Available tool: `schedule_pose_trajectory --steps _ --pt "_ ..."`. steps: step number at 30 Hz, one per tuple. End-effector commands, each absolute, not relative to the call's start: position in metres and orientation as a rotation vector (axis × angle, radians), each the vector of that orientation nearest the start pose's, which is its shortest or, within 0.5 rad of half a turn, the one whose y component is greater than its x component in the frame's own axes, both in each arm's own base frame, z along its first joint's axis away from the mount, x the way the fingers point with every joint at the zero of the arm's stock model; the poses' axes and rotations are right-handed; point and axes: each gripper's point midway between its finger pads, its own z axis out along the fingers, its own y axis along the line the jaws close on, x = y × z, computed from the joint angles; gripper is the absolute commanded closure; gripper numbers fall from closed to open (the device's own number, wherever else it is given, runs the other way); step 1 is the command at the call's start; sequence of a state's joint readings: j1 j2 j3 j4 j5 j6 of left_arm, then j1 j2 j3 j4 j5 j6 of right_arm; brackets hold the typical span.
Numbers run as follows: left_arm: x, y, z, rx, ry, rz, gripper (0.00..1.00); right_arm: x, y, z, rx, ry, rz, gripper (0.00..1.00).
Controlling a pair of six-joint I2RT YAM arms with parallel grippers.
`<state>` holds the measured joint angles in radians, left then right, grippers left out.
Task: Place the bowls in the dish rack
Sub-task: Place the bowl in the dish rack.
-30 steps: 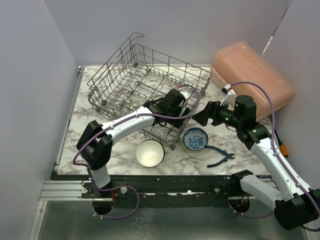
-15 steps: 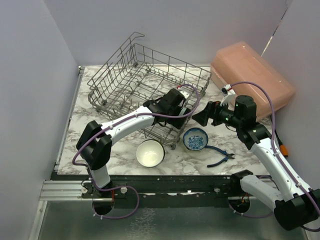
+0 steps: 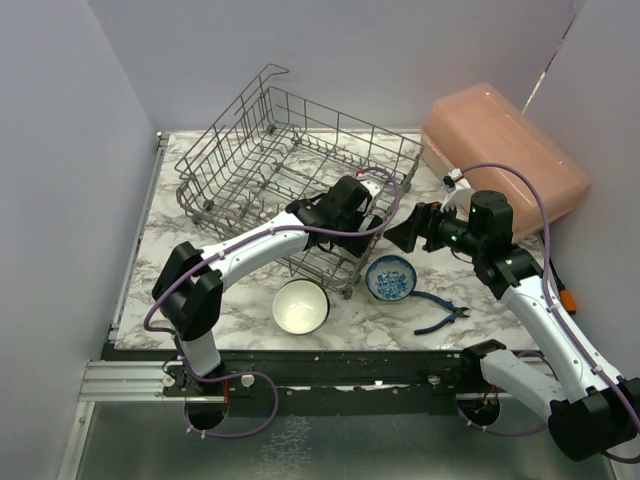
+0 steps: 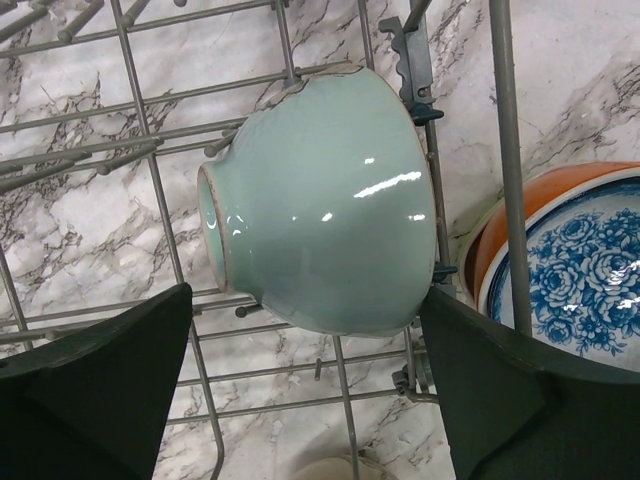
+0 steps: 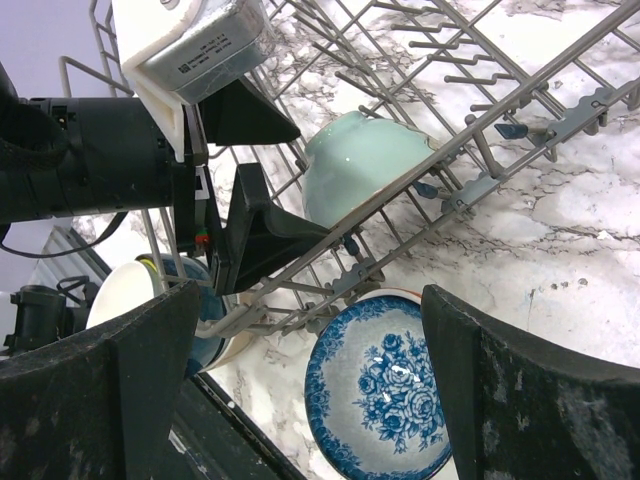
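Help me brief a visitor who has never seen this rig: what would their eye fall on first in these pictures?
The mint green glazed bowl draws the eye first, lying on its side in the grey wire dish rack, between the wide-open fingers of the left gripper. Next comes the blue-flowered white bowl, sitting just outside the rack's near corner, and the pink translucent plastic box at the back right.

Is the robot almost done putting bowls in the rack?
Not yet. One mint green bowl lies on its side in the dish rack, the left claw open around it. Neither claw holds anything; the right claw is open too. The blue-patterned bowl and the white bowl wait on the table.
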<state>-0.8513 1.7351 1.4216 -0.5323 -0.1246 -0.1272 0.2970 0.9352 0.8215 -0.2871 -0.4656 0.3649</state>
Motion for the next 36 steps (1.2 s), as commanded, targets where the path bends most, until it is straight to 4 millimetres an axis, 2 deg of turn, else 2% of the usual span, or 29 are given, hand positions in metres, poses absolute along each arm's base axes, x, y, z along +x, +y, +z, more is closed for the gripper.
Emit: schedule_pose_trajectory --steps 1,10,15,21,23,27,36 --pt "0.318 -0.352 0.178 0.795 2.166 -0.41 0.07 0.264 0.18 0.241 -0.279 1.994 0.901 0.05" --pt "0.313 -0.366 0.184 0.836 2.129 -0.496 0.17 0.264 0.18 0.241 -0.278 2.0 0.901 0.05" --pt "0.316 -0.363 0.175 0.834 2.144 -0.465 0.23 0.264 0.18 0.24 -0.275 2.0 0.9 0.05" --pt "0.32 -0.348 0.16 0.807 2.174 -0.371 0.28 0.264 0.18 0.239 -0.277 2.003 0.899 0.05" --pt "0.321 -0.343 0.155 0.8 2.183 -0.343 0.28 0.264 0.18 0.24 -0.274 2.003 0.901 0.05" --pt "0.32 -0.34 0.146 0.812 2.198 -0.318 0.17 0.265 0.18 0.239 -0.275 2.004 0.904 0.05" --pt "0.32 -0.34 0.137 0.835 2.207 -0.307 0.16 0.266 0.182 0.237 -0.272 2.012 0.913 0.05"
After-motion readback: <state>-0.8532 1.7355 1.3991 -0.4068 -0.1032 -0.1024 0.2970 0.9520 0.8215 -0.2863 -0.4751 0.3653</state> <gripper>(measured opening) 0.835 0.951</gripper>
